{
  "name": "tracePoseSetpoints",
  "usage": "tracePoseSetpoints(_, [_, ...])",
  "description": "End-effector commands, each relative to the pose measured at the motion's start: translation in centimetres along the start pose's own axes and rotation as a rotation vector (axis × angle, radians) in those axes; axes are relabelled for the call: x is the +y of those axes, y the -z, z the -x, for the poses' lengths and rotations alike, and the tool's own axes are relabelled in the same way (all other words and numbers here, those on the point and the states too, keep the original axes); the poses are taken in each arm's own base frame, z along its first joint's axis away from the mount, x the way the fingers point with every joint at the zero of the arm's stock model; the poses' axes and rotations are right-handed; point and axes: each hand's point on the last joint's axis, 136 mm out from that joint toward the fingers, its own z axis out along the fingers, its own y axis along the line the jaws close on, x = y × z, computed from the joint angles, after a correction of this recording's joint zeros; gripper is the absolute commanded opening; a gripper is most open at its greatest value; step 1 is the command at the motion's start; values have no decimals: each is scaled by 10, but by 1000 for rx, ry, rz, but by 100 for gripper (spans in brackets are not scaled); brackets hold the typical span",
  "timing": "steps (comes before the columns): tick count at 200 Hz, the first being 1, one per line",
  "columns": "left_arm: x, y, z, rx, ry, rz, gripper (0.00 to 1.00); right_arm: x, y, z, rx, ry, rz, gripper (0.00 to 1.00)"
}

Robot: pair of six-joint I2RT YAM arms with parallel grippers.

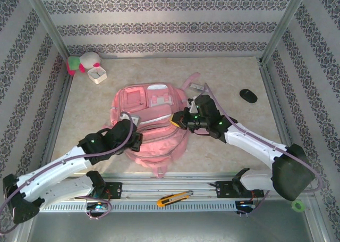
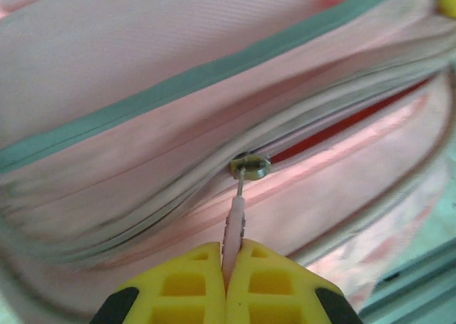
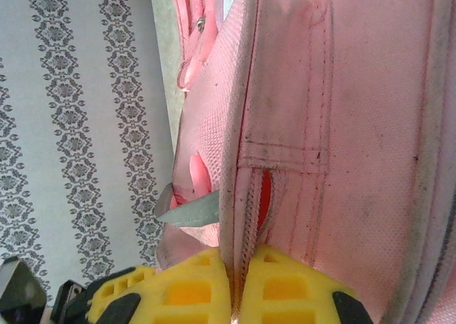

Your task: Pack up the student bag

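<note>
From above and behind the arm bases point(image 1: 98, 184) we look down over the whole table point(image 1: 228, 77). Past the left gripper point(image 2: 226, 260) we face a zip pull point(image 2: 235, 217) on the student bag point(image 2: 142, 75), very close. Past the right gripper point(image 3: 234, 263) we face the bag's seamed edge, equally close. All three views share the bag.

We find the student bag point(image 1: 151, 119) in the middle, the left gripper point(image 1: 137, 140) at its left side and the right gripper point(image 1: 178, 121) at its right. A plush toy point(image 1: 79, 64) lies in the far left corner, and a utility knife point(image 1: 174, 198) lies on the near rail point(image 1: 207, 188).
</note>
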Motion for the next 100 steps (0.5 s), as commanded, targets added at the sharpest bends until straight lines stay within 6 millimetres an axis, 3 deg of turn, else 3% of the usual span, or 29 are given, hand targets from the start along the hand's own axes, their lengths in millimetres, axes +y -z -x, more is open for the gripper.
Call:
tracePoseSetpoints(1, [62,5,-18,34,103,212,0,6,14,8,-25,44,32,0])
tracePoseSetpoints(44, [100,1,-6,-2,267,268,0,-1,15,9,-3,34,22,0])
tracePoseSetpoints(100, [115,4,-3,-11,299,295,0,-10,16,16,-18,25,2,0])
